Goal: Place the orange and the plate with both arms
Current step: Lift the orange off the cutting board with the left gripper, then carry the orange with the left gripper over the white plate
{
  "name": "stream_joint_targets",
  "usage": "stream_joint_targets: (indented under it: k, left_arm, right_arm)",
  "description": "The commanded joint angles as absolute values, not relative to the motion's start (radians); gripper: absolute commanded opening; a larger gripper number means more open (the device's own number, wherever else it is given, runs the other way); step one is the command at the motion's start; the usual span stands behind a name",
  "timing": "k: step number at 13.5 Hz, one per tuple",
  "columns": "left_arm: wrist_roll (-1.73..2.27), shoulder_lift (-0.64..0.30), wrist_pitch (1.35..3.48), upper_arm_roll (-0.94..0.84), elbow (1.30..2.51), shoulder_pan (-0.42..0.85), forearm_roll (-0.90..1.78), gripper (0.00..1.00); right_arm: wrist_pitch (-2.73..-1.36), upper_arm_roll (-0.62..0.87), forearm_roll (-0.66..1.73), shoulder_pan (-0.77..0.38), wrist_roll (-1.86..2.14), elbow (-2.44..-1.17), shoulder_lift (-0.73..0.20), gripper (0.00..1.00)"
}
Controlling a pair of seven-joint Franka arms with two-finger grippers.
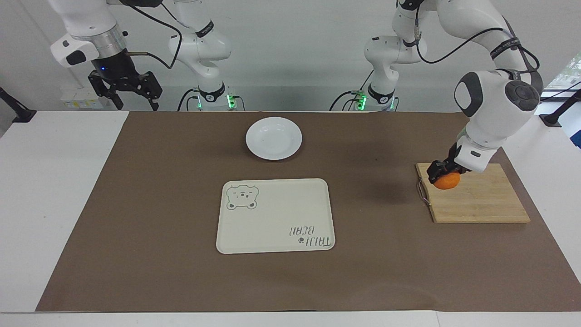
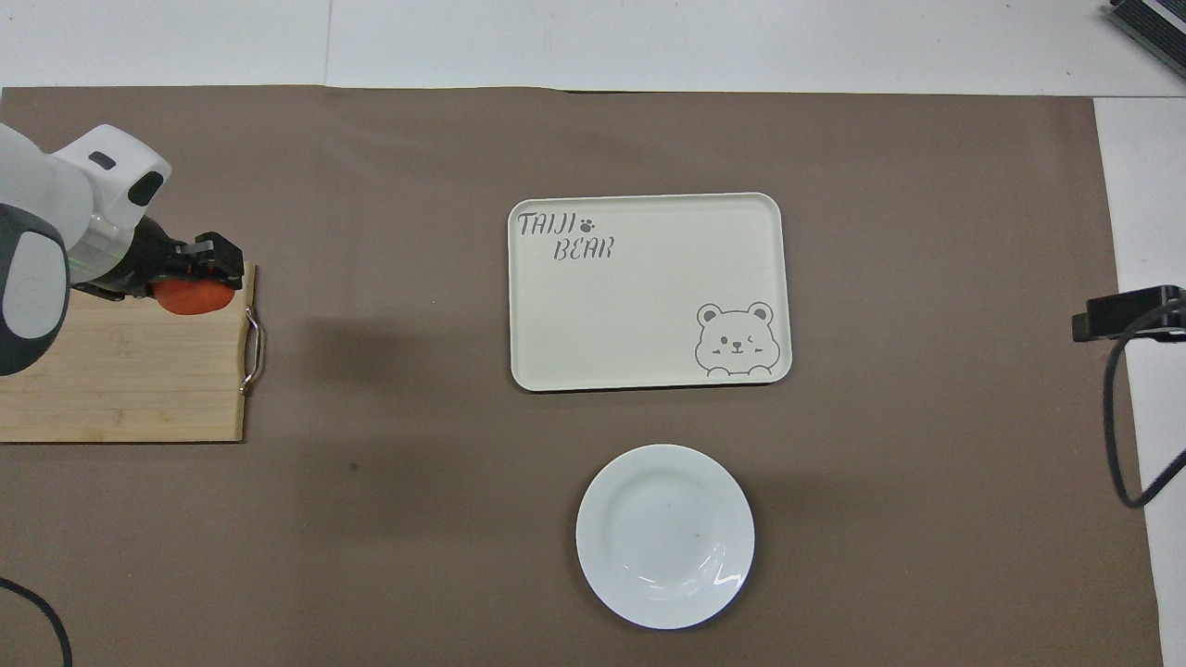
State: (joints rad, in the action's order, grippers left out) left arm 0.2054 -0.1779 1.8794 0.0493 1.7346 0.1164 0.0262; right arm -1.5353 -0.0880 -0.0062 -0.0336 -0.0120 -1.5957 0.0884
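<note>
Left end effector (image 1: 442, 175) clamping the orange (image 1: 447, 181), hanging clear above the board (image 1: 481, 202), over the corner farthest from the robots by the wire handle (image 1: 423, 191). In the overhead view, orange (image 2: 193, 295) showing at the board's (image 2: 120, 380) edge, fingers (image 2: 211, 248) pinching it from above. Board lying at the left arm's end of the tabletop, wholly on the brown mat (image 1: 181, 281).

Right end effector (image 1: 131, 93) hanging high over the mat's edge at the right arm's end, fingers spread wide apart, holding nothing, waiting.

Plate (image 1: 273, 138) sitting flat on the mat near the robots, midway between the two bases, rim touching nothing. Tray (image 1: 275, 215) lying farther from the robots than the plate, a strip of bare mat between the two, bare inside apart from its bear drawing and lettering.

Open mat stretching between board and tray, and between board and plate. Wide bare mat also lying toward the right arm's end.
</note>
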Motion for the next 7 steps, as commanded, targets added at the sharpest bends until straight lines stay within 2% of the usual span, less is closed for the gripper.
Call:
stream_joint_targets:
  k: [1,7]
  left_arm:
    - [0.288,-0.152,1.839,0.066,1.735,0.204,0.032,0.00]
    - [0.529,-0.134,1.855,0.060,1.753,0.391,0.037,0.00]
  right_arm:
    - [-1.516,-0.087,-0.011,-0.034,-0.003,-1.577,0.081,1.00]
    - [-1.516,-0.087,-0.011,-0.034,-0.003,-1.577,0.081,1.00]
